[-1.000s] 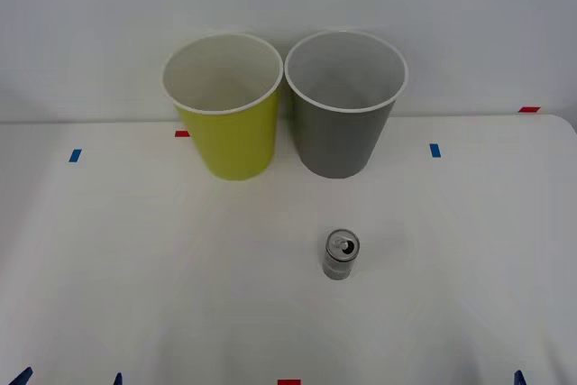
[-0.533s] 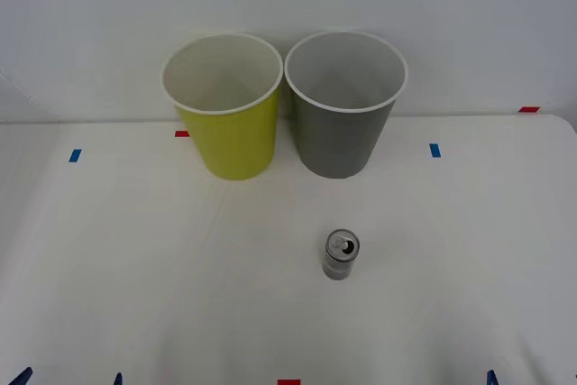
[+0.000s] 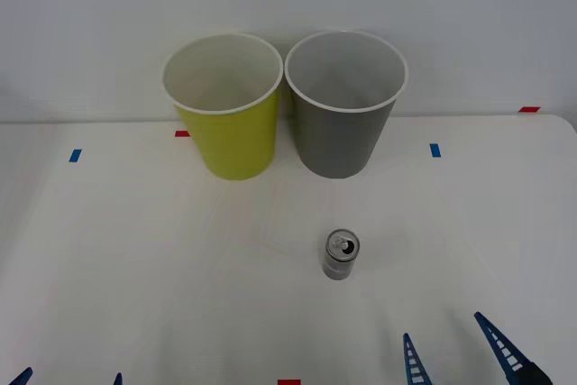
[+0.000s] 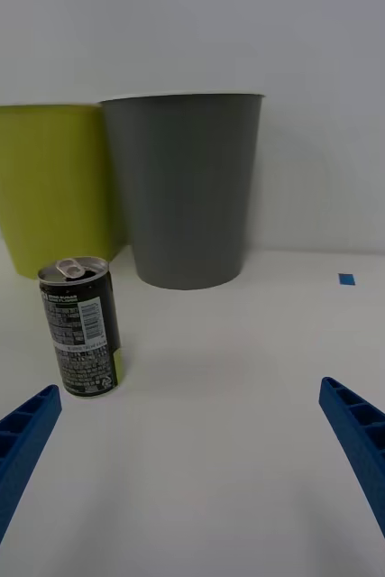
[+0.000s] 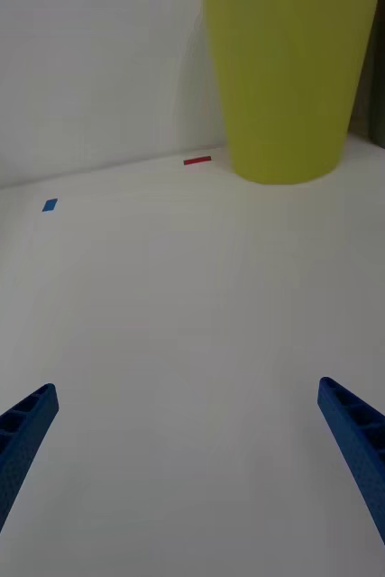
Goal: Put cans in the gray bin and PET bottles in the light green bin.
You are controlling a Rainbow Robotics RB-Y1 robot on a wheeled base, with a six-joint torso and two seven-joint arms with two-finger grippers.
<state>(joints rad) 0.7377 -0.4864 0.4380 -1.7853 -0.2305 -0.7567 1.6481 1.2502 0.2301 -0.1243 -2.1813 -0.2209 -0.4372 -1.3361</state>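
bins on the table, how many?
2, side by side at the table's far edge: the light green bin on the robot's left, the gray bin on its right. None look hidden.

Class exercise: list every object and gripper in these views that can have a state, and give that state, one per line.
can: upright on the table, top opened, not held.
gray bin: upright, nothing visible inside.
light green bin: upright, nothing visible inside.
right gripper: open, short of the can.
left gripper: open, holding nothing, low over the table.
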